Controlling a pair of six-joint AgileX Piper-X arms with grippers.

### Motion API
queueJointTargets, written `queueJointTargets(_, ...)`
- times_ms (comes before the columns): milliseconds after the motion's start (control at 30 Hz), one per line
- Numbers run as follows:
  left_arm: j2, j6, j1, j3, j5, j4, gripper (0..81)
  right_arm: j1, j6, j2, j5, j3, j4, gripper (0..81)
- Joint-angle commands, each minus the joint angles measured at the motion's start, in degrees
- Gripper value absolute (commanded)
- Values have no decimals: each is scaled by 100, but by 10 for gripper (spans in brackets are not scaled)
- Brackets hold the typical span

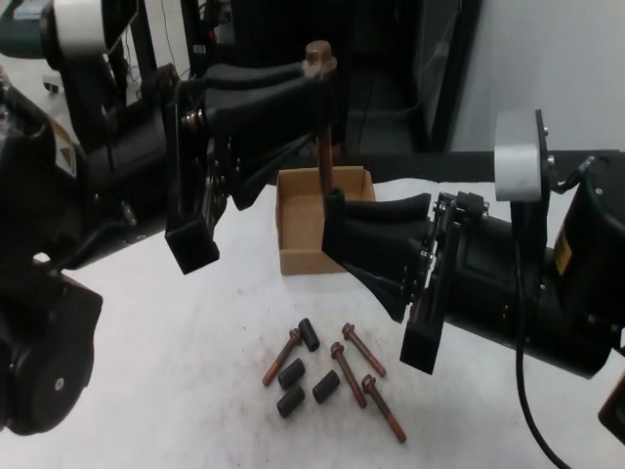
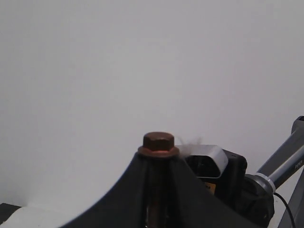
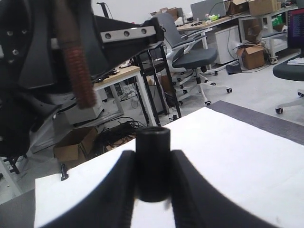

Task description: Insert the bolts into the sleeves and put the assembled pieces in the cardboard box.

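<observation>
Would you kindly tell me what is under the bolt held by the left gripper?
A black sleeve, upright in the right gripper, sits just below the bolt, with the cardboard box beneath. That gripper covers much of the box's floor.

White bench (image 1: 176, 332): open cardboard box (image 1: 303, 256) toward the far side. Nearer, one loose cluster lying flat, apart from the box: four bolts (image 1: 348, 374), four black sleeves (image 1: 309, 334).
</observation>
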Motion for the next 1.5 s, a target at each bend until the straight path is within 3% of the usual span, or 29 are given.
queueJointTargets(0, -14, 38, -5, -40, 9, -55, 0, 17, 47, -10, -67, -19, -109, 8)
queueJointTargets(867, -14, 351, -5, -40, -458, 497, 0, 17, 47, -10, -513, -19, -499, 8)
queueJointTargets(1467, -14, 247, -17, -40, -232, 709, 0, 17, -11, -10, -14, -19, -499, 8)
